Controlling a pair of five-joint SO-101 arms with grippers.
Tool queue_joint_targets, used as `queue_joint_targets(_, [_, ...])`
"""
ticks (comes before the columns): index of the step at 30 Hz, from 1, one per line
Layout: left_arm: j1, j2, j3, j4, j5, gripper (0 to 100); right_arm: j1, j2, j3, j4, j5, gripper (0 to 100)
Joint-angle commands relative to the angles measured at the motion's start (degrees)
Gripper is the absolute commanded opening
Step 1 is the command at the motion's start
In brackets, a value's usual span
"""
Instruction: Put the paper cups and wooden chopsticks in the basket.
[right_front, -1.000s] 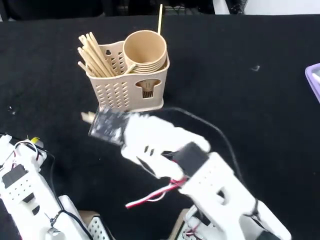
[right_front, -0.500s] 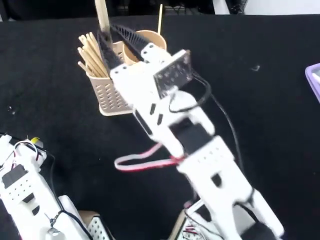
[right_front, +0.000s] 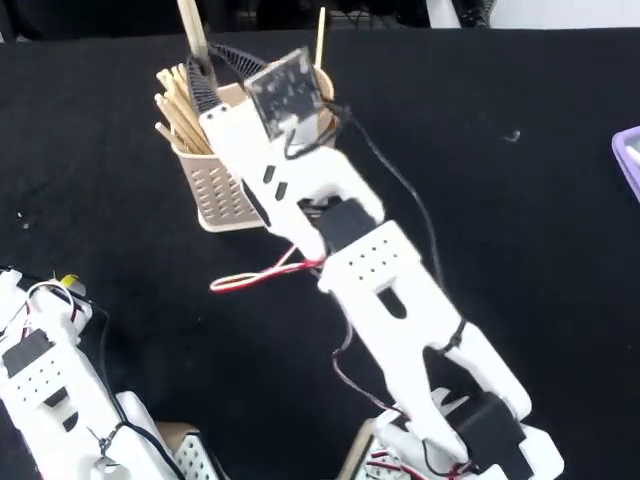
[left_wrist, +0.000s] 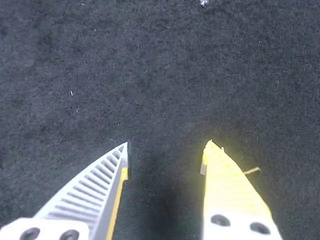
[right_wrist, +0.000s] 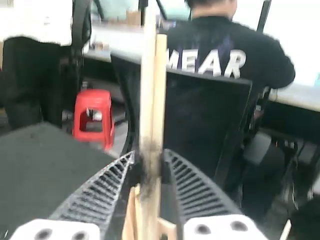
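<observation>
While R arm stretches across the black table (right_front: 520, 250), its gripper (right_front: 207, 72) sits over the basket (right_front: 215, 185), on the side where the loose bundle of wooden chopsticks (right_front: 175, 105) leans.

R gripper: clamped narrow on a chopstick pair (right_front: 190, 28). The pair is near upright with a slight tilt, and its upper end runs off the top edge of the high view. The wrist view shows the same gripper (right_wrist: 148, 156) with both ribbed fingers pressed to the pair (right_wrist: 152, 90), which rises straight between them. The lower end is hidden behind the fingers and wrist, so I can't tell if it touches the bundle or the basket.

Basket stands upright toward the far side of the table. Paper cups (right_front: 325, 97) are in its other compartment, mostly behind the R wrist w/ just a rim edge showing. One thin stick (right_front: 321, 35) stands up behind them.

L arm (right_front: 40, 390) is at the near-left corner, well apart from the basket. L gripper (left_wrist: 165, 147) is spread wide, nothing between the fingers, pointing down at bare cloth.

Purple object (right_front: 628, 160) is at the far right edge.
</observation>
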Motion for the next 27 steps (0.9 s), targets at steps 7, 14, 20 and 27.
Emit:
queue_joint_targets(7, [0.4, -1.05, -1.1, -0.88, 0.26, 24, 1.41, -12.18, -24.48, 29.45, -0.35, 17.8])
queue_joint_targets(14, [0.48, -1.05, -1.19, -0.35, 0.18, 20, 1.49, -23.08, -27.47, 42.37, -0.26, 4.5])
queue_joint_targets(20, [6.11, -5.01, -4.7, 7.03, -6.24, 5, 1.49, -35.65, -18.68, 57.05, 0.18, 3.1])
queue_joint_targets(27, [17.01, -26.29, -2.86, 17.85, -16.53, 5, 17.32, -47.69, 1.71, 60.57, 4.13, 1.5])
